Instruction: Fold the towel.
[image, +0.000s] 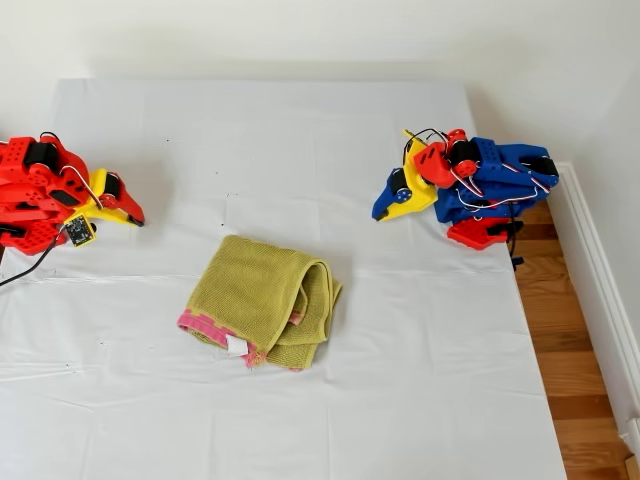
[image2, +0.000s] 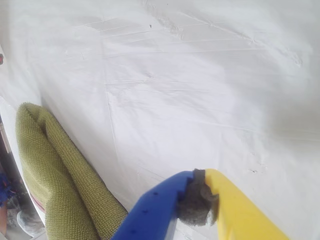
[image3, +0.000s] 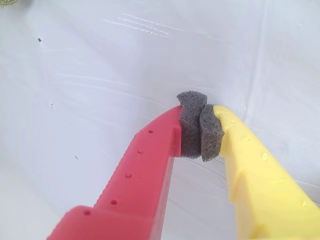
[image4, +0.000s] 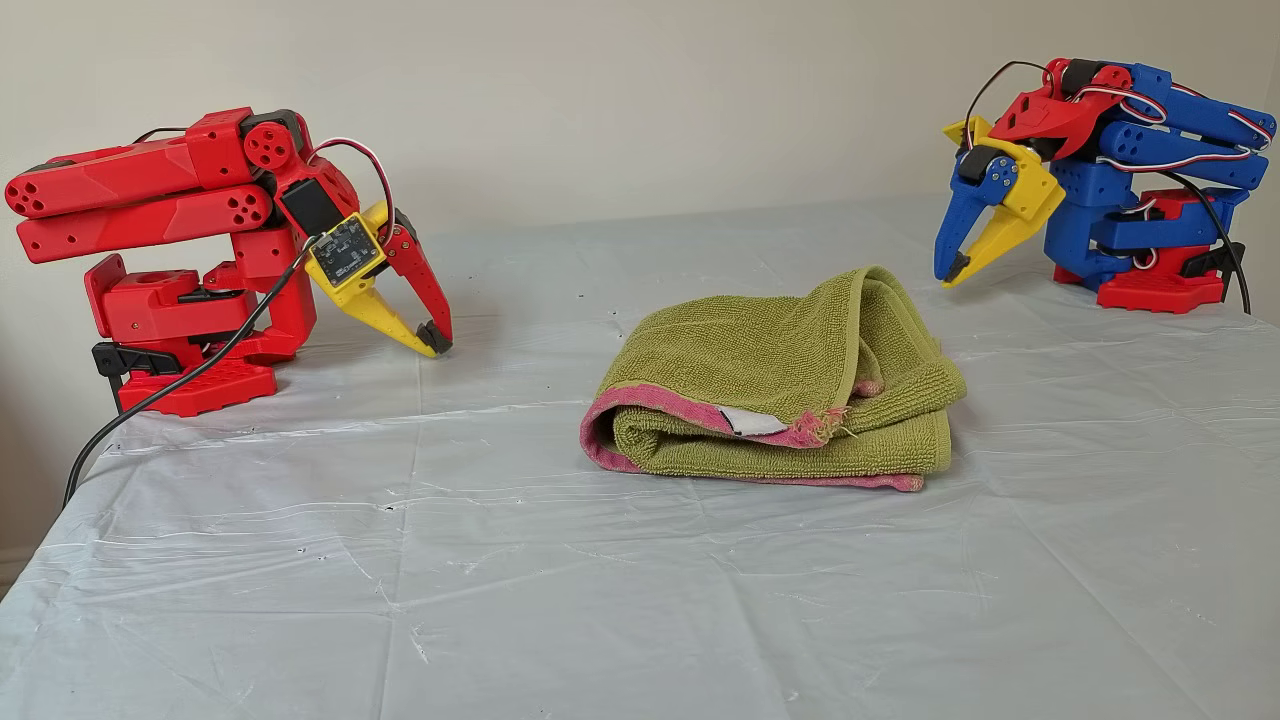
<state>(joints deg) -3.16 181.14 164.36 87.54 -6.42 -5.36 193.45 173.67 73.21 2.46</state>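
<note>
Towel: the yellow-green terry towel is lying folded into a thick bundle at the centre of the exterior view, its pink border and small white tag facing the frame's bottom.
Surface: a white sheet is covering the table.
My first gripper: blue and yellow, resting at the exterior view's right, jaws closed on nothing, well apart from the towel.
My second gripper: red and yellow, sitting at the exterior view's left, foam pads pressing together, holding nothing.
</note>
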